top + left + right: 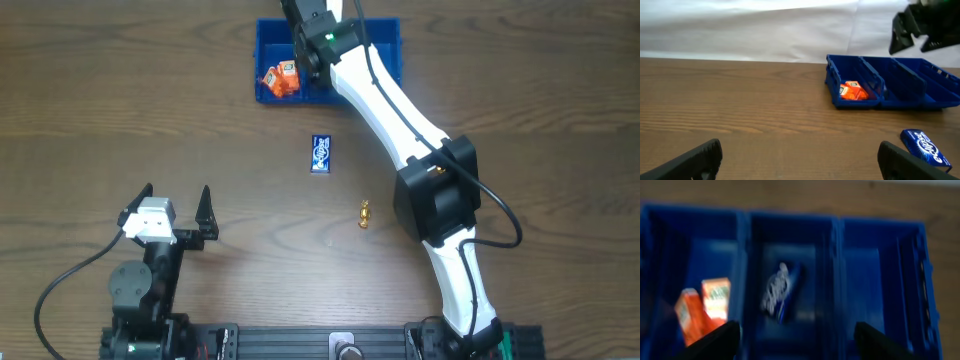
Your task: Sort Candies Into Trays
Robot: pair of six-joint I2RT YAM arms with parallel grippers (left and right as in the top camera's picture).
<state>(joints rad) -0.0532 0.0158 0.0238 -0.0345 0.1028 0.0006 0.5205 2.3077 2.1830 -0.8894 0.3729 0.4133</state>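
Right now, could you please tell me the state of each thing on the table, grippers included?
Tray: one end compartment empty.
Orange candies: in the other end compartment.
Sorted blue candy: in the middle compartment.
Loose blue candy: flat on the table, outside the tray.
Gold candy: on the table, outside the tray.
Left gripper: open, empty.
Right gripper: open, above the tray.

Blue candy [779, 292] in tray [837, 270] middle compartment; orange candies [702, 307] adjacent

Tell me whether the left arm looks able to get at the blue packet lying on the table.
Probably yes. The left pincer is open and empty, the blue packet lies on the bare table ahead of it with nothing between, and the right pincer is off over the tray.
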